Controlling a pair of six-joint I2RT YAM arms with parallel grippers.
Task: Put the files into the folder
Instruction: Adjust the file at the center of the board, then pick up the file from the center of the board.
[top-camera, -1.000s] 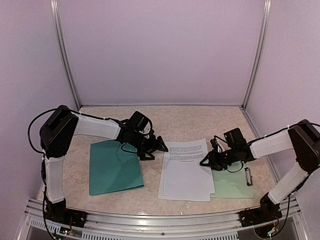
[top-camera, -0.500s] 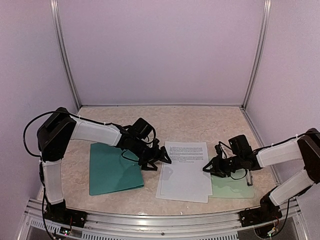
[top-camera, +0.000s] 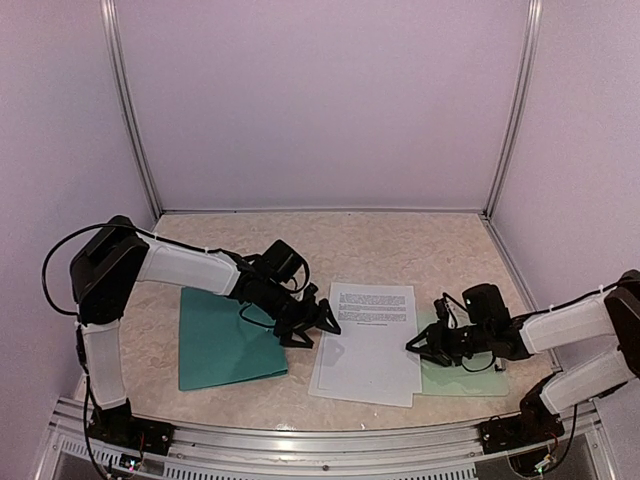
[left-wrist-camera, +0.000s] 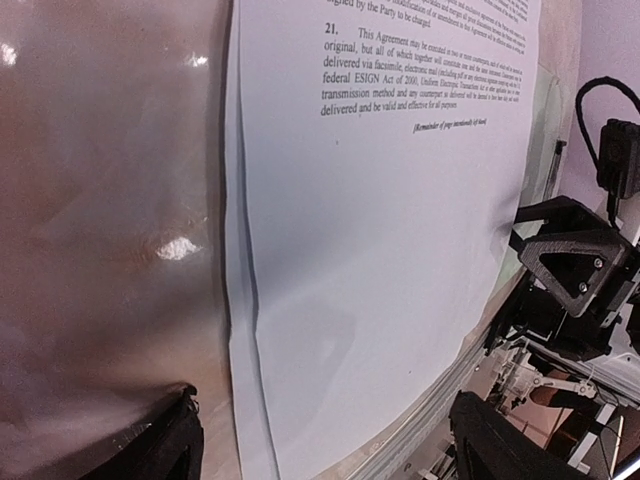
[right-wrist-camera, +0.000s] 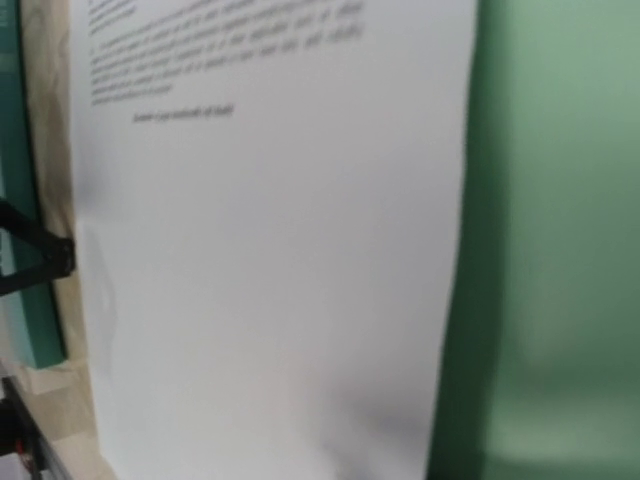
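The files (top-camera: 368, 345) are a stack of white printed sheets lying mid-table, their right part over a pale green clipboard. The folder (top-camera: 222, 338), dark teal, lies flat and closed to their left. My left gripper (top-camera: 322, 325) hangs low at the files' left edge, between folder and sheets. In the left wrist view it is open (left-wrist-camera: 330, 455), its fingertips (left-wrist-camera: 155, 450) set wide apart over the files (left-wrist-camera: 400, 230). My right gripper (top-camera: 418, 343) sits at the files' right edge. Its own fingers are out of the right wrist view, which shows the files (right-wrist-camera: 270, 260) and the clipboard.
The pale green clipboard (top-camera: 468, 378) lies under the sheets' right side, with its metal clip near my right arm. The table's aluminium front rail (top-camera: 320, 440) runs close below the sheets. Upright frame posts and walls stand at the back and sides.
Both grippers have come toward the front edge. The stack of sheets has slid slightly left and nearer. The left jaws stay wide.
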